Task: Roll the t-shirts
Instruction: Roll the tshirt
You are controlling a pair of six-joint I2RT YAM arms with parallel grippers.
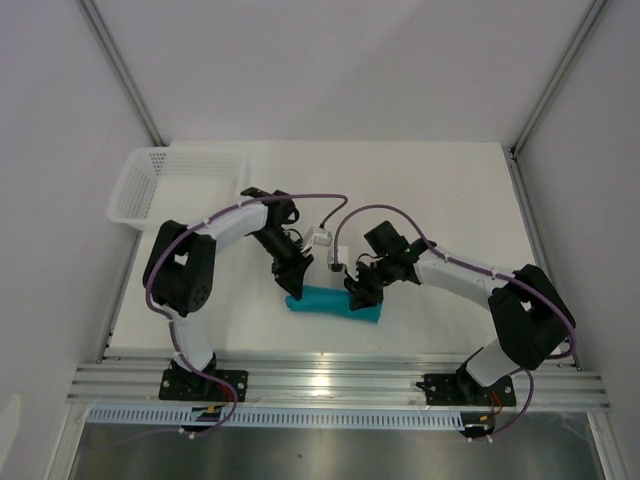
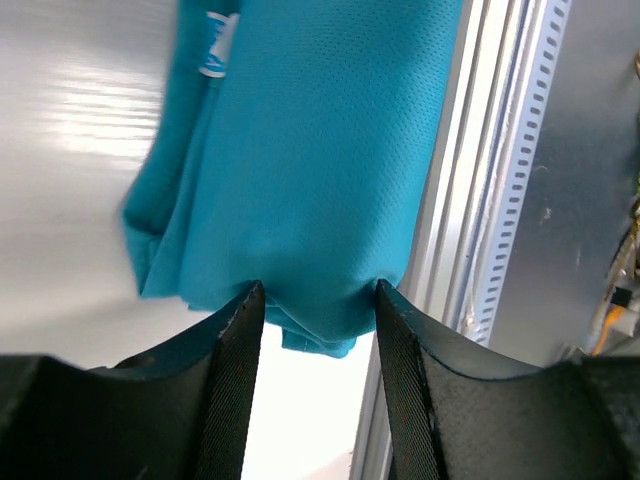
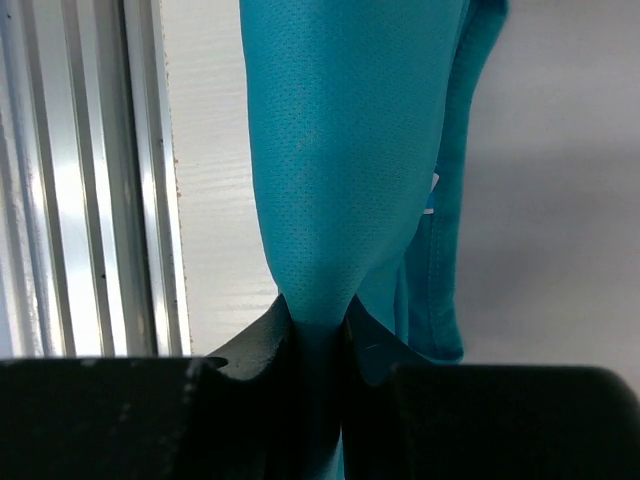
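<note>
Item: we find one teal t-shirt bundled into a short roll, toward 6 o'clock on the table, just inside the near rail
Long axis: 9 to 3 o'clock in the overhead view, the right end tipped slightly toward 4
Left gripper: at the 9 o'clock end, jaws parted, cloth bulging against both fingertips but not pinched
Right gripper: at the 3 o'clock end, jaws closed on a fold of the cloth
Shirt from jaws: in each wrist view the roll runs straight off toward 12 o'clock
Neck label: white, on the roll's outer side
Basket: 10 o'clock, well apart
Judgement: both arms reach the roll, but we judge only the right one has hold of it
</note>
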